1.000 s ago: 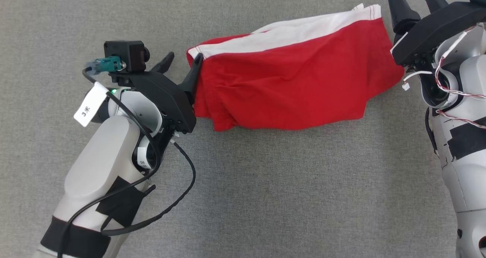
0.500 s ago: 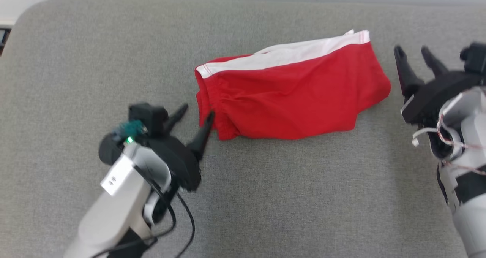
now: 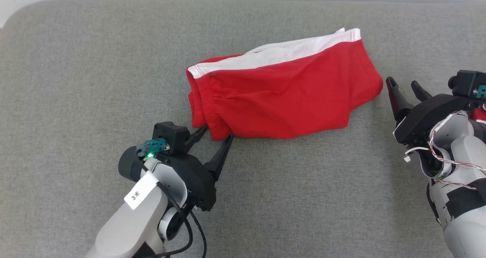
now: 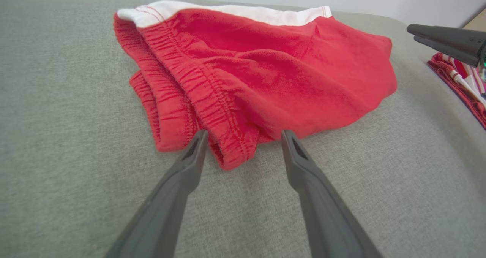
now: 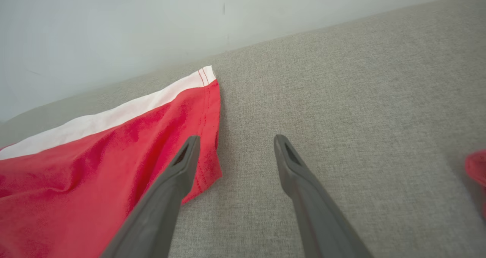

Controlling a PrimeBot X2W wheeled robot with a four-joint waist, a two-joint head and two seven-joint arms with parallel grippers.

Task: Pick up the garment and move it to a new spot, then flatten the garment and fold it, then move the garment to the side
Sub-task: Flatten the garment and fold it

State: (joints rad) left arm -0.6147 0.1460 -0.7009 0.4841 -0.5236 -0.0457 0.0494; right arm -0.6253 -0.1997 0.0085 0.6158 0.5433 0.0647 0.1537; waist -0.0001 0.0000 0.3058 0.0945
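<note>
While the red garment (image 3: pixel 281 94) lies between your tools, your left gripper (image 3: pixel 219 131), wide open and empty, straddles its waistband corner, likely to pinch it, and your right gripper (image 3: pixel 401 81), equally open and empty, hovers beside the hem.

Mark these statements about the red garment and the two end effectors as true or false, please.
1. The red garment lies on the grey surface. True.
2. The left end effector is shut on the garment. False: its jaws stand open, with the garment's waistband corner between them.
3. The right end effector is open, beside the garment's right edge. True.
4. The garment's band is blue. False: a white band runs along its far edge.
</note>
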